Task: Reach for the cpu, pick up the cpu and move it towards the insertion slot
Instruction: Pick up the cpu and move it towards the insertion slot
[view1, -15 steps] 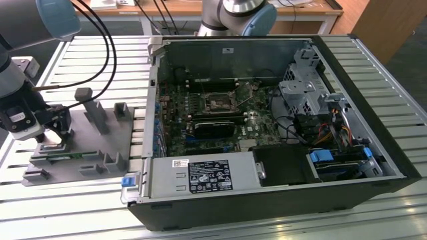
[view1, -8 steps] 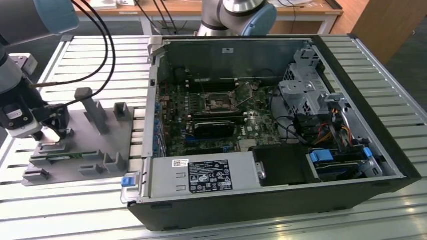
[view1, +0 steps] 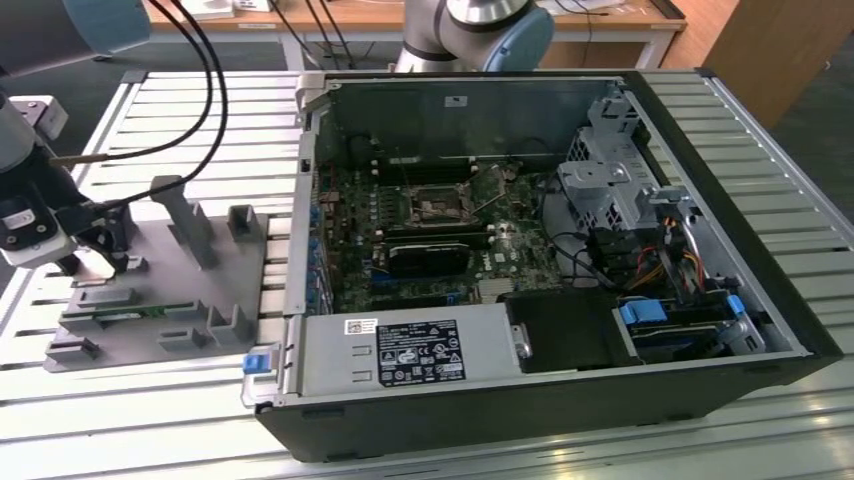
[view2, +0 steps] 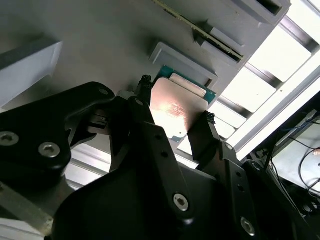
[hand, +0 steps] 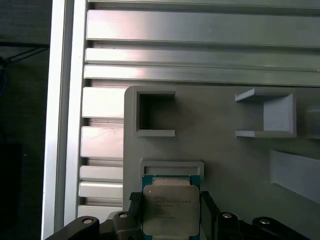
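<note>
At the exterior view's left, the hand (view1: 96, 252) hangs over the grey tray (view1: 174, 300). In both wrist views its two black fingers (view2: 144, 109) press on opposite edges of the cpu (hand: 171, 210), pinching it. Whether the chip has cleared the tray cannot be told.

The grip bears on thin edges only, so a slight skew would probably let the cpu pivot, slip out and drop back onto the tray. The raised ledge (hand: 172, 167) just beside the chip could catch its rim if the chip travels low.

Further right, the insertion slot (view1: 434, 208) lies deep inside the open computer case (view1: 561, 400), well apart from the hand. The case wall (view1: 307, 180) stands between them, and a low path risks striking it.

The counter (view1: 200, 110) is built of pale metal slats with gaps between them, bright under the light. A dropped chip might lodge in one of the gaps. Black cables (view1: 200, 70) trail over its left part and could snag the arm. Behind the counter stands a wooden desk (view1: 400, 15), with a wooden panel (view1: 781, 60) at the exterior view's right.
</note>
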